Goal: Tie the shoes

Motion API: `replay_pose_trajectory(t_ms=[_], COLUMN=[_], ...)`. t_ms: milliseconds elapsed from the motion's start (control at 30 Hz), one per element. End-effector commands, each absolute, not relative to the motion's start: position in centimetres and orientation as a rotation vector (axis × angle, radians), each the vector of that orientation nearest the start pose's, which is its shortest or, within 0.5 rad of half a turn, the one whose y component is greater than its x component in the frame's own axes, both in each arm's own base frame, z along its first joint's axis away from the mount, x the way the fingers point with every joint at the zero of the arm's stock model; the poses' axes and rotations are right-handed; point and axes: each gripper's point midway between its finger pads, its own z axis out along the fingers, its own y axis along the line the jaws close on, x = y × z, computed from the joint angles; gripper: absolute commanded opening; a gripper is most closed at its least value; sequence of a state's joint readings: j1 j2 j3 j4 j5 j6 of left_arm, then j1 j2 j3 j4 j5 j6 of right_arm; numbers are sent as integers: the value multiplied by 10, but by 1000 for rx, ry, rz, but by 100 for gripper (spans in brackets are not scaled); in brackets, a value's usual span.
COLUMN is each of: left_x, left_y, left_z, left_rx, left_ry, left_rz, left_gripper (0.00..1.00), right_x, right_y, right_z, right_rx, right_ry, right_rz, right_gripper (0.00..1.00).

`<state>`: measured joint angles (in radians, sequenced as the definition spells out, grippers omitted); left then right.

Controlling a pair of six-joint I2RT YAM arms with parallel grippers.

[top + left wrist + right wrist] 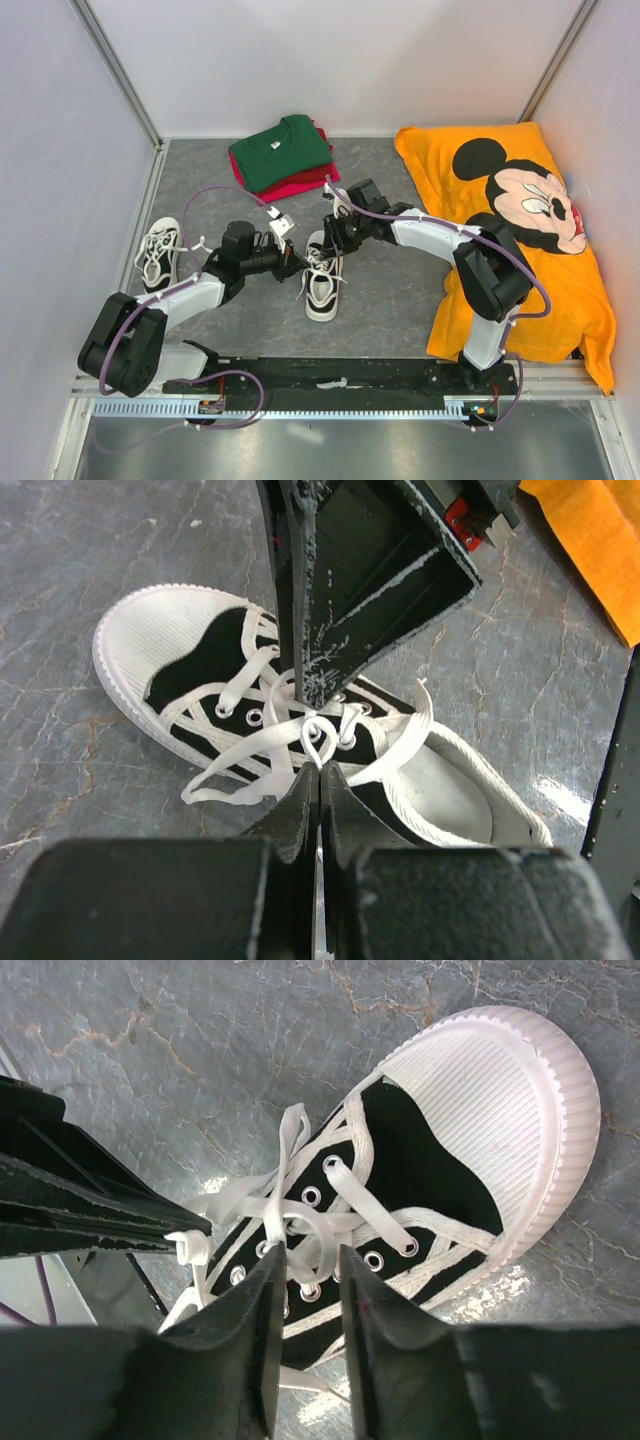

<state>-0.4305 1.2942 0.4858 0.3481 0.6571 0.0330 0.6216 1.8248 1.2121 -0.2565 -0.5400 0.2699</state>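
One white sneaker (322, 282) with dark trim lies mid-table, its long white laces loose. The other sneaker (160, 255) lies at the far left, untouched. My left gripper (297, 263) is shut on a small loop of lace (318, 742) over the eyelets of the middle shoe (180, 640). My right gripper (335, 240) hovers just over the same shoe (470, 1110). Its jaws are open a little and stand either side of a lace loop (318, 1222). The left gripper's fingers (110, 1222) show at the left of the right wrist view, pinching a lace end (190, 1248).
Folded green and red shirts (285, 155) lie at the back centre. An orange Mickey Mouse cloth (520, 220) covers the right side. White walls enclose the grey table (390, 300) on three sides. The two grippers are very close together over the shoe.
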Motion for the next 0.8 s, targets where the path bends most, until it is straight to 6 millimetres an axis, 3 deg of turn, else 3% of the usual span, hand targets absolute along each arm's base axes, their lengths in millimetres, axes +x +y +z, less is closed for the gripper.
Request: replay_pose_trajectory(t_ms=[0,33,133,400,767], left_x=[266,268,268,264,276], left_y=[-242,-243,-244,-252,-250], left_z=[112,114,112,110,95], left_rx=[923,923,927,977,948], left_ry=[1793,1793,1817,1847,2000], left_rz=[-909,-910,-917,-929,-864], left_gripper=[2,1,2,2,2], right_x=[305,306,304,299,292], right_y=[341,341,342,340,341], right_z=[95,98,108,128,134], right_rx=[-731,-729,-725,-691,-694], right_ry=[2401,2392,2359,2284,2266], right_rz=[1034,1042,1058,1089,1134], right_gripper=[29,19,0,0,0])
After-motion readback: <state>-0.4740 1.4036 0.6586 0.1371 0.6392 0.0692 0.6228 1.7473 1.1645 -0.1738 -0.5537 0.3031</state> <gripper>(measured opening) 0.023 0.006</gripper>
